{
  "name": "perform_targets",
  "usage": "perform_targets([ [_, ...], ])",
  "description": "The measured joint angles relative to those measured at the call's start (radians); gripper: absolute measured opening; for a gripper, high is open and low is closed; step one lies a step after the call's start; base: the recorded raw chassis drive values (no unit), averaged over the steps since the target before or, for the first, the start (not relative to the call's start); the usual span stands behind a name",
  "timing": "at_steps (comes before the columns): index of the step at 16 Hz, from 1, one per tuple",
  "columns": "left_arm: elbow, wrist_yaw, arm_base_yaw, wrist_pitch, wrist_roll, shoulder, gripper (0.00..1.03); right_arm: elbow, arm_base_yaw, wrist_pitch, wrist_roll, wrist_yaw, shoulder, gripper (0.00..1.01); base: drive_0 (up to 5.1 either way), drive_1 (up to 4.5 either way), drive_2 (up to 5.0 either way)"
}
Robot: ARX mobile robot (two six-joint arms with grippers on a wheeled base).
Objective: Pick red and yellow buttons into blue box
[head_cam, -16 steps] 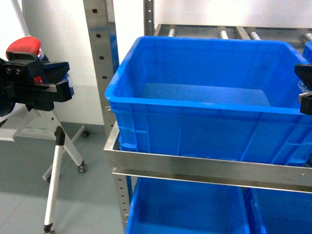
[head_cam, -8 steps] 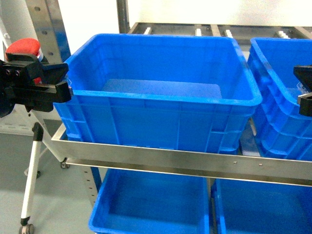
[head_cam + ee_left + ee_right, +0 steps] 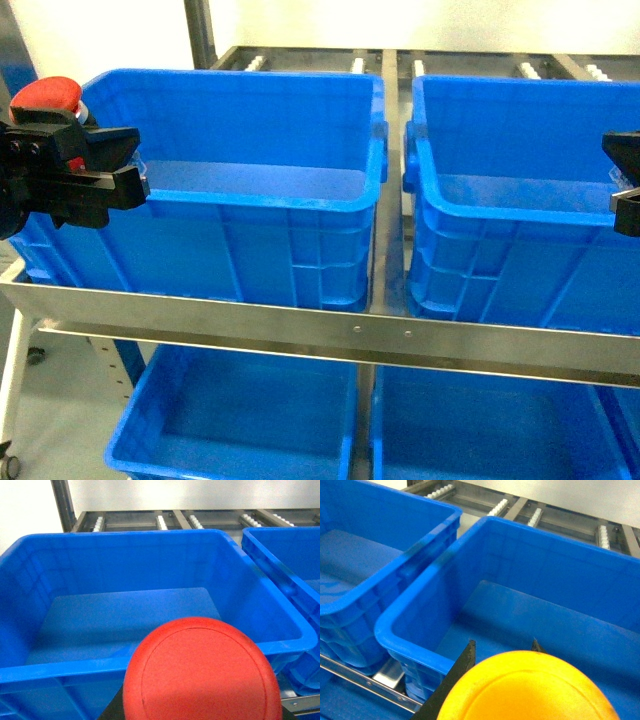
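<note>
Blue crates stand side by side on a steel rack shelf (image 3: 330,325), two more below. The blue box (image 3: 270,195) at left shows only its bare floor. The left claw (image 3: 110,165) pinches the red button (image 3: 45,95) at its rim; the right claw (image 3: 625,185) pinches the yellow button (image 3: 527,687).

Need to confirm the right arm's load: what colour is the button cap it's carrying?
Yellow: the button cap fills the bottom of the right wrist view.
</note>
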Motion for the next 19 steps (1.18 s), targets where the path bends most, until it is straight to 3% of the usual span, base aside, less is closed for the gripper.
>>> perform_targets([
  [19,0.000,0.000,0.004,-0.002,0.000,0.000,0.24,0.000,0.000,-0.001,0.000,0.003,0.000,0.28,4.5,-3.39,-1.3],
])
